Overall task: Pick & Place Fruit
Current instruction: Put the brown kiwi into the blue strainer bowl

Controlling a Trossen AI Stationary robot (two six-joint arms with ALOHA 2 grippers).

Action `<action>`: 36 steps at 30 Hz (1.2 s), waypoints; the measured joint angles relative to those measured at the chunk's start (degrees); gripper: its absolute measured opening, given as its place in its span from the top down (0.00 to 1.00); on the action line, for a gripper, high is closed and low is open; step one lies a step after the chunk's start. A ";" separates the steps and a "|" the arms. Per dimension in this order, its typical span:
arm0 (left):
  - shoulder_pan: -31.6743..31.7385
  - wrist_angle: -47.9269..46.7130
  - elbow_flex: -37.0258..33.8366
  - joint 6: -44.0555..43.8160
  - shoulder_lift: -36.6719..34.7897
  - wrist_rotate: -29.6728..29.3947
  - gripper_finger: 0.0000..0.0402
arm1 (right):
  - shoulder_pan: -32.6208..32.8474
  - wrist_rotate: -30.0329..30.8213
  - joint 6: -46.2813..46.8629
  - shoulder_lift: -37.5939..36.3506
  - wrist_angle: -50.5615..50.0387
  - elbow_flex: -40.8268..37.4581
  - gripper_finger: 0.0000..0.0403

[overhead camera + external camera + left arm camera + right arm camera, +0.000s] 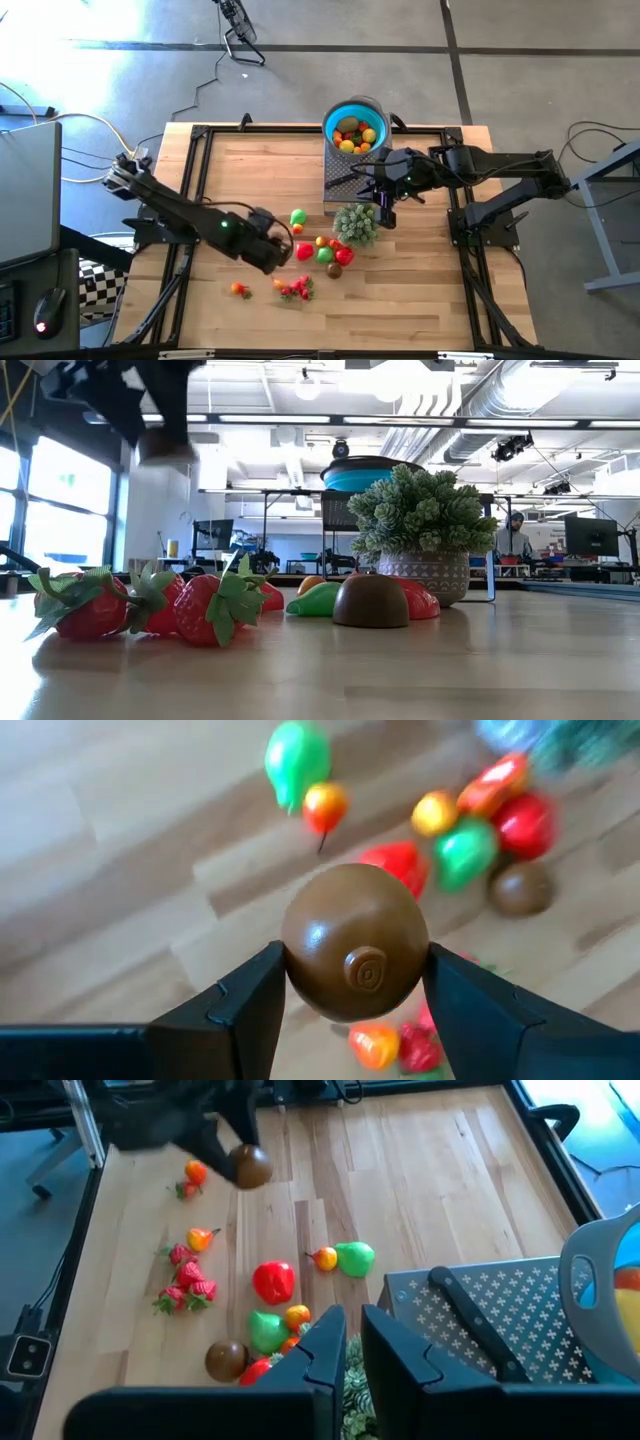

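- Two arms are over the wooden table (pixel 420 290), and only the left one has anything in its grip.
- Left gripper (pixel 352 982) sits over the left-middle of the table, fingers clamped on a brown ball-shaped fruit (pixel 354 942), one finger on each side. From the other arm's camera that brown fruit (pixel 249 1166) looks lifted clear of the wood.
- Just below that gripper in the overhead shot: a small orange fruit (pixel 240 290) and a bunch of strawberries (pixel 297 289), close together.
- Just to its right: a green pear (pixel 298 216), then a loose pile of red, green, orange and brown pieces (pixel 327 252) lying on the table.
- Next to that pile stands a pale green bushy plant (pixel 356 222) in a little pot.
- Right gripper (pixel 349 1342) hovers right above that plant, fingers a little apart with nothing between them.
- Beyond it is a perforated metal tray (pixel 545 1340) with a black bar handle on it.
- Blue bowl (pixel 354 126) at the far edge of the table, already holding several fruits (pixel 353 135).
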 joint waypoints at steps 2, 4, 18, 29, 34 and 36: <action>0.36 0.02 0.00 1.54 -2.20 -2.38 0.48 | 0.00 0.01 0.00 0.00 -0.25 0.00 0.93; 0.87 0.62 0.00 3.59 -4.02 -4.19 0.48 | 0.00 0.02 0.00 0.00 -0.29 0.00 0.93; 9.55 11.54 0.04 27.78 -15.06 -8.52 0.48 | 0.00 2.51 1.53 0.00 0.81 0.00 0.93; 22.50 36.16 0.04 50.99 -19.66 2.51 0.48 | -0.17 4.76 -8.97 0.00 12.86 0.00 0.93; 28.61 45.58 0.04 54.49 -19.68 12.13 0.48 | -1.00 6.36 -19.73 0.00 22.11 0.00 0.93; 30.42 47.97 0.04 54.46 -19.68 15.90 0.48 | -1.22 9.21 -23.57 0.00 24.78 0.00 0.93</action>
